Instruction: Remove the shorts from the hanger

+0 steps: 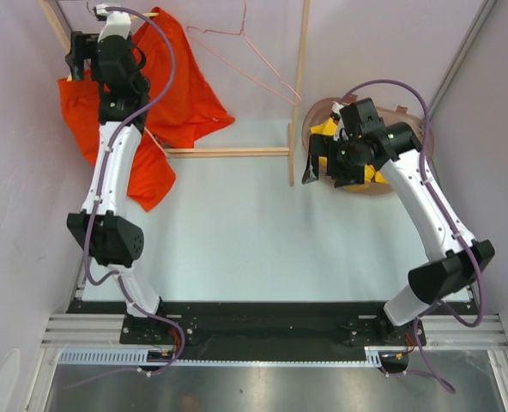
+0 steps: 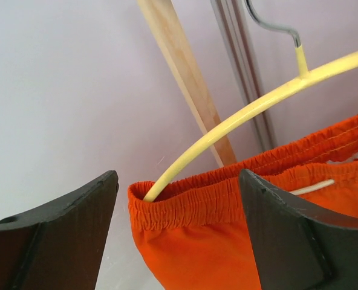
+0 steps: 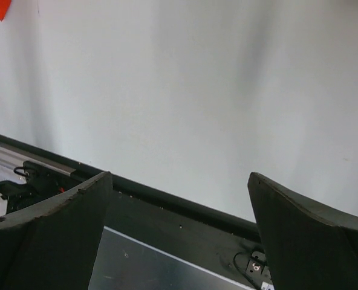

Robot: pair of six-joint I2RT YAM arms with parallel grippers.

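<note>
The orange-red shorts (image 1: 185, 81) hang on a pale yellow hanger (image 2: 239, 115) at the back left. The hanger's end sits inside the elastic waistband (image 2: 197, 196), and a pale drawstring (image 2: 312, 186) shows. My left gripper (image 2: 179, 176) is open. The waistband corner lies between its fingers (image 2: 58, 235), apart from both pads. From above, this gripper (image 1: 80, 58) is at the left edge of the shorts. The yellow shorts (image 1: 326, 129) lie in a round basket (image 1: 370, 190) at the right. My right gripper (image 1: 323, 174) hangs open over its left side, holding nothing.
A wooden rack frame (image 1: 299, 77) stands across the back, with a low bar (image 1: 228, 152). An empty pink wire hanger (image 1: 258, 56) hangs from it. Pale walls close in on both sides. The right wrist view shows the table (image 3: 197, 90) and the front rail (image 3: 167, 208).
</note>
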